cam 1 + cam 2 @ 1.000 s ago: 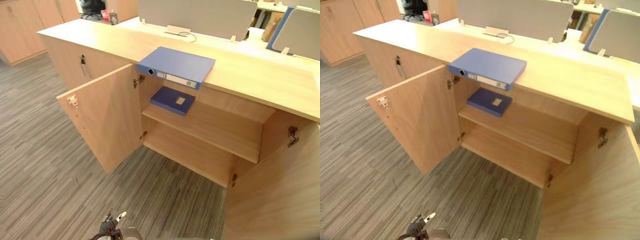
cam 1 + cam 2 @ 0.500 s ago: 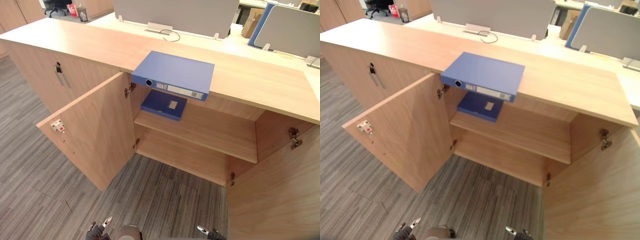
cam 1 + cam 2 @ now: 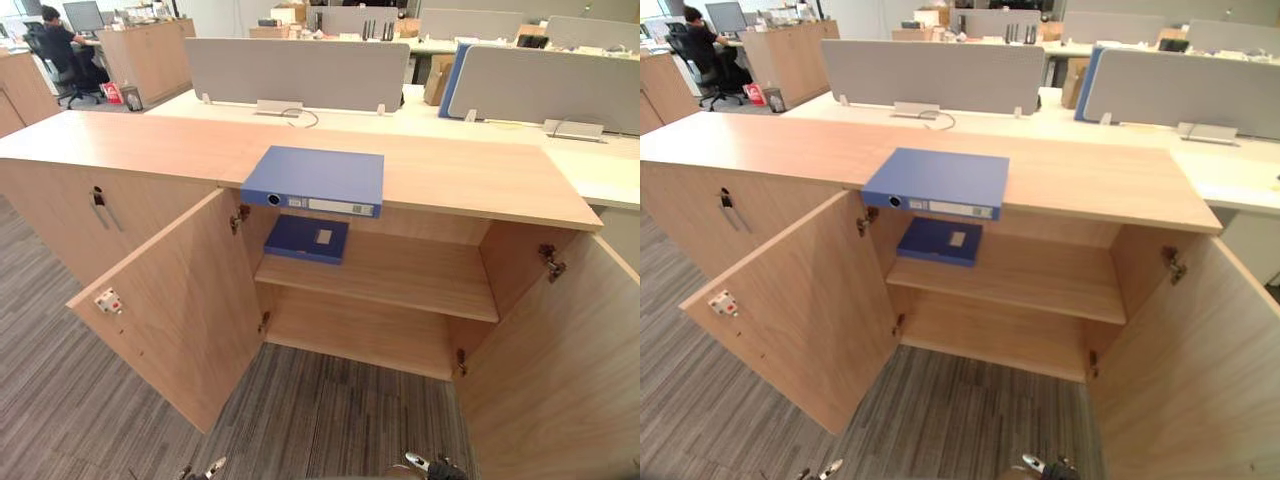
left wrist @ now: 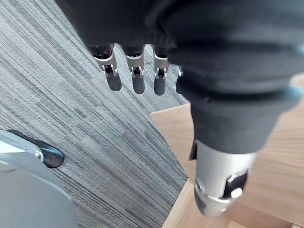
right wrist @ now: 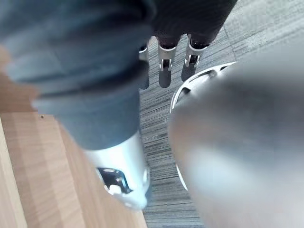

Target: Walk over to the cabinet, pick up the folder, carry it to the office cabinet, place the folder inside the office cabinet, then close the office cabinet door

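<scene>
At the surface (image 3: 470, 175) edge, the folder (image 3: 315, 178) must be gripped firmly; left robot hand (image 4: 136, 78) and right robot hand (image 5: 164, 71) hang spread, empty.

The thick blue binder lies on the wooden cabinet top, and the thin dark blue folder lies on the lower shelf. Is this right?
No. The left eye view shows the thin dark blue folder on the upper shelf; the rest is right.

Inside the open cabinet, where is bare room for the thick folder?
The upper shelf is bare from the thin blue file to the right wall; the bottom shelf is all bare. Only the upper left end is taken.
</scene>
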### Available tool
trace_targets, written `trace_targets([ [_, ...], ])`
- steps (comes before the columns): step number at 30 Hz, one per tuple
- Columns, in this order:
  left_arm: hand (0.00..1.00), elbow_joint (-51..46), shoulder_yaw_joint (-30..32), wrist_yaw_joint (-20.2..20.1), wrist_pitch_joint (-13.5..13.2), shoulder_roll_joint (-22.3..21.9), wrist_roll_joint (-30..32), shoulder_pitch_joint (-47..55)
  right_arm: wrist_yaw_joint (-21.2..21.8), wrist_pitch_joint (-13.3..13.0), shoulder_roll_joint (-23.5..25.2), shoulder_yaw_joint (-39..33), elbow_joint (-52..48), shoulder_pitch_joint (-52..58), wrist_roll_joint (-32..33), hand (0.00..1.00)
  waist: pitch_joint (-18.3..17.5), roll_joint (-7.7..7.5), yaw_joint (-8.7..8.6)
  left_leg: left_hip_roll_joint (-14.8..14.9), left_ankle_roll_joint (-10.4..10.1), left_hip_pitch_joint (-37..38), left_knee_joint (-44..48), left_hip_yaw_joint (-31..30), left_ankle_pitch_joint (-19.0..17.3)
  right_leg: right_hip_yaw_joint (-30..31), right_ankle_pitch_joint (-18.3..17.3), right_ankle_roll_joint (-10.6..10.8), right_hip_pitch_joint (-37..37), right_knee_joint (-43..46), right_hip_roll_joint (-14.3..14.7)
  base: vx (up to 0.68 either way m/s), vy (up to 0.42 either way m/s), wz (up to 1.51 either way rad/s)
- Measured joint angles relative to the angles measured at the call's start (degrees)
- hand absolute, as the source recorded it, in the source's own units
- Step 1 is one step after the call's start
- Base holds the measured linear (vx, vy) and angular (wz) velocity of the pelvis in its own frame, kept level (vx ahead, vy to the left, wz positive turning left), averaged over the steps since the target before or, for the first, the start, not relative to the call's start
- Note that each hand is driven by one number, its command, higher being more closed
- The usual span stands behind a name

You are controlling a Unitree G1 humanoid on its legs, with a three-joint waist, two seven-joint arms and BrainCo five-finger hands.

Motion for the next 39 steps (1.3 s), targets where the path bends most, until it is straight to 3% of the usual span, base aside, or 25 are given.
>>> trace_targets([
  [1, 0.00, 0.5, -0.1, 0.2, 0.0, -0.9, 0.2, -0.5, 0.1, 0.1, -0.3, 0.1, -0.2, -1.0, -0.3, 0.00, 1.3, 2.09, -0.26, 3.4, -0.6, 0.2, -0.4, -0.6, 0.0, -0.3, -1.7, 0.1, 0.0, -5.9, 5.2, 0.09, -0.209, -0.02],
  [2, 0.00, 1.3, -0.4, 0.3, 0.0, -1.6, 0.4, -1.3, 0.1, 0.1, -0.6, 1.7, -1.0, -1.4, -0.4, 0.00, 2.2, 3.75, -0.57, 6.6, -1.9, 0.6, -1.2, -1.2, 0.0, -0.6, -1.2, 0.7, -0.2, -13.3, 9.9, 0.07, -0.214, 0.11],
  [3, 0.00, 1.3, -0.4, 0.3, 0.0, -1.3, 0.5, -1.4, 0.1, 0.0, -0.6, 2.4, -1.2, -1.3, -0.8, 0.00, 2.2, 3.45, -0.59, 7.2, -2.6, 0.6, -1.5, -1.7, 0.2, -0.3, 0.4, 1.5, 0.0, -18.1, 11.2, 0.06, -0.250, 0.37],
  [4, 0.00, 0.9, -0.1, 0.3, -0.1, -0.1, 0.7, -1.7, 0.1, 0.1, 0.0, 3.3, -0.8, -0.9, -1.4, 0.00, 2.0, 1.01, -0.40, 6.5, -3.8, 0.8, -1.9, -2.5, -0.1, 0.9, 5.3, 1.9, 0.5, -25.6, 11.1, 0.06, -0.242, 0.49],
  [5, 0.00, 0.9, 0.1, 0.3, -0.1, 0.3, 0.9, -1.8, 0.0, 0.1, 0.2, 3.2, -0.5, -0.8, -1.4, 0.00, 2.2, -0.15, -0.48, 5.9, -4.4, 1.3, -1.9, -3.4, -0.6, 1.6, 10.8, 1.3, 0.9, -25.9, 10.5, 0.13, -0.404, 0.71],
  [6, 0.00, 0.9, 1.5, 0.3, -0.1, -1.6, 1.6, -1.4, 0.0, 0.2, -1.1, 3.3, 0.0, -0.5, -1.7, 0.00, 1.3, 1.40, -0.47, 7.6, -5.3, 2.2, -2.0, -4.9, -1.2, -0.3, 10.7, -0.3, 2.7, -26.2, 11.9, 0.13, -0.334, 0.52],
  [8, 0.00, 0.8, 3.3, 0.4, -0.2, -3.2, 2.1, -0.9, 0.0, 0.3, -1.3, 3.2, -0.1, -0.4, -1.6, 0.00, 0.6, 3.15, -0.28, 9.6, -6.5, 2.1, -2.1, -5.1, -2.1, -1.5, 10.0, -0.6, 3.3, -27.4, 13.8, 0.16, -0.289, 0.34],
  [9, 0.00, 0.8, 4.4, 0.4, -0.1, -3.8, 2.1, -0.9, 0.1, 0.3, -1.1, 3.2, 0.0, -0.6, -1.7, 0.00, 0.6, 3.95, -0.39, 11.8, -7.1, 1.6, -2.0, -6.3, -2.5, -3.2, 9.5, -1.3, 4.7, -29.7, 16.2, 0.14, -0.225, 0.34],
  [12, 0.00, 0.9, 4.3, 0.4, -0.1, -3.3, 2.0, -0.9, 0.1, 0.3, -0.7, 3.2, 0.6, -0.6, -1.7, 0.00, 0.5, 3.65, -0.18, 14.2, -8.5, 0.0, -0.1, -7.2, -3.5, -4.8, 9.2, -1.7, 6.1, -32.9, 19.0, 0.15, -0.189, 0.23],
  [15, 0.00, 0.9, 2.8, 0.2, 0.0, -2.1, 2.0, -0.9, 0.1, 0.3, -0.3, 3.3, 1.7, -0.8, -1.5, 0.00, 0.4, 2.50, 0.05, 14.1, -10.5, -3.5, 8.5, -6.0, -4.7, -5.3, 8.8, -2.1, 8.0, -35.0, 19.8, 0.21, -0.078, 0.10],
  [17, 0.00, 0.0, 1.5, 0.1, 0.0, -1.2, 1.4, -1.2, 0.1, 0.3, -0.2, 4.0, 2.3, -1.0, -1.5, 0.00, 0.5, 1.64, 0.34, 13.7, -12.6, -8.8, 22.1, -3.7, -5.7, -5.2, 8.7, -2.2, 10.3, -35.8, 19.8, 0.21, 0.021, 0.00],
  [19, 0.00, -1.4, 0.5, -0.1, 0.0, -1.0, 0.4, -1.3, 0.0, 0.3, -0.3, 4.7, 2.8, -0.9, -1.4, 0.00, 1.0, 1.11, 1.15, 14.6, -15.8, -13.0, 33.5, -1.4, -4.4, -5.0, 8.8, -3.2, 12.7, -36.0, 19.7, 0.23, 0.051, -0.08],
  [20, 0.00, -1.8, 0.2, -0.2, -0.1, -0.9, -0.2, -1.2, 0.0, 0.3, -0.5, 6.2, 3.3, -1.0, -1.4, 0.00, 1.0, 1.24, 1.74, 15.6, -15.6, -14.4, 37.0, 0.9, -5.6, -4.6, 8.8, -3.3, 13.8, -36.4, 19.7, 0.21, 0.080, -0.24],
  [22, 0.00, -2.0, -0.7, -0.6, -0.1, -0.6, -1.9, -1.2, -0.1, 0.4, -0.5, 6.6, 3.4, -1.5, -1.4, 0.00, 1.1, 1.16, 2.20, 15.9, -13.4, -16.4, 35.7, 4.4, -9.2, -3.5, 8.8, -3.2, 14.8, -36.6, 19.0, 0.15, 0.124, -0.32],
  [24, 0.00, -2.0, -2.0, -1.8, 0.0, -0.2, -5.0, -1.5, -0.1, 0.5, -0.2, 6.6, 3.4, -2.5, -1.4, 0.00, 1.5, 1.06, 2.43, 14.5, -12.1, -17.2, 24.5, 5.1, -9.6, -1.7, 8.9, -2.3, 14.8, -36.5, 17.9, 0.13, 0.238, -0.44],
  [25, 0.00, -1.9, -2.7, -2.6, 0.1, -0.4, -7.3, -1.3, -0.1, 0.5, -0.6, 6.8, 3.4, -2.6, -1.4, 0.00, 1.3, 2.09, 2.47, 14.3, -9.8, -16.6, 16.5, 4.7, -2.1, -0.5, 8.8, -0.6, 14.5, -36.5, 18.0, 0.12, 0.291, -0.42],
  [26, 0.00, -1.6, -3.2, -3.4, 0.2, 0.7, -10.4, -1.3, -0.1, 0.7, 0.2, 9.1, 3.4, -2.1, -1.5, 0.00, 1.0, 0.19, 2.76, 12.2, -8.0, -14.9, 13.5, 5.6, -1.5, 1.1, 8.9, 0.0, 14.6, -37.4, 16.7, 0.11, 0.236, -0.21],
  [28, 0.00, -1.8, -3.8, -4.4, 0.5, 1.6, -15.3, -2.4, 0.0, 0.7, 0.7, 10.8, 3.4, -2.2, -1.6, 0.00, 1.0, -1.95, 2.21, 9.5, -6.3, -13.5, 10.0, 6.0, 0.1, 1.0, 8.8, 0.3, 14.5, -37.8, 14.4, 0.13, 0.177, 0.08],
  [30, 0.00, -4.3, -4.7, -5.6, 0.8, 1.3, -19.4, -2.3, 0.2, 0.7, 1.1, 11.3, 3.2, -2.1, -1.8, 0.00, 0.4, -2.28, 2.11, 7.2, -5.0, -12.0, 6.8, 6.5, 1.2, 1.2, 9.0, 0.5, 14.6, -38.1, 12.3, 0.14, 0.182, 0.09],
  [34, 0.00, -14.5, -5.9, -6.1, 0.4, 0.8, -26.5, -1.3, 0.9, 0.7, 1.4, 13.5, 2.8, -2.5, -4.0, 0.00, -0.5, -2.33, 2.13, 5.0, -4.2, -10.6, 2.8, 7.1, 2.8, 2.0, 9.7, 1.5, 14.3, -39.4, 11.0, 0.09, 0.082, -0.02],
  [39, 0.00, -25.4, -7.3, -6.3, -0.8, 0.3, -32.8, -1.1, 0.9, 0.7, 1.3, 15.6, 2.1, -2.1, -6.1, 0.00, -1.6, -2.16, 1.75, 5.0, -4.0, -10.4, -0.3, 6.5, 4.5, 1.7, 9.7, 1.5, 13.7, -40.4, 11.4, 0.04, -0.017, 0.04],
])
